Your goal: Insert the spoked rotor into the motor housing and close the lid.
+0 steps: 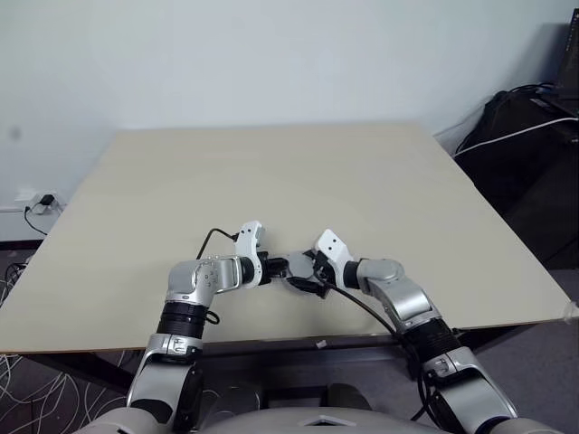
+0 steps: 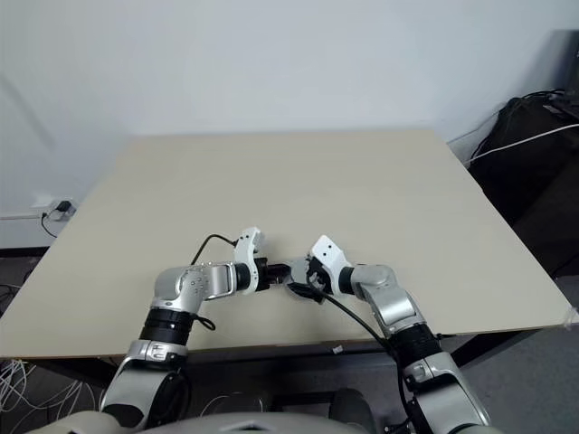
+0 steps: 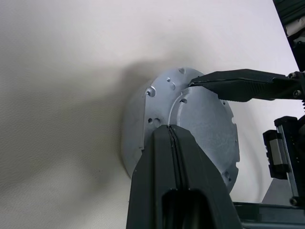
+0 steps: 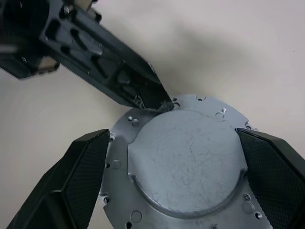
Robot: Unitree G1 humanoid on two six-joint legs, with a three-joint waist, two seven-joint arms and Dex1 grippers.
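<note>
With fingers pressed together, the left hand [image 4: 157, 102] touches the rim of the lid [image 4: 190, 162] on the table [image 1: 271, 172], the disc lying between the spread fingers of the open right hand [image 4: 176, 179].

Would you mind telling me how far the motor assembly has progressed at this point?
Done, apparently: the lid lies on the table, smooth raised face up; whether the rotor and housing sit beneath it is hidden. In hand: the left gripper, jaws shut, presses at the lid's edge, while the right gripper has its jaws spread on either side. Left: confirming the lid is seated.
</note>
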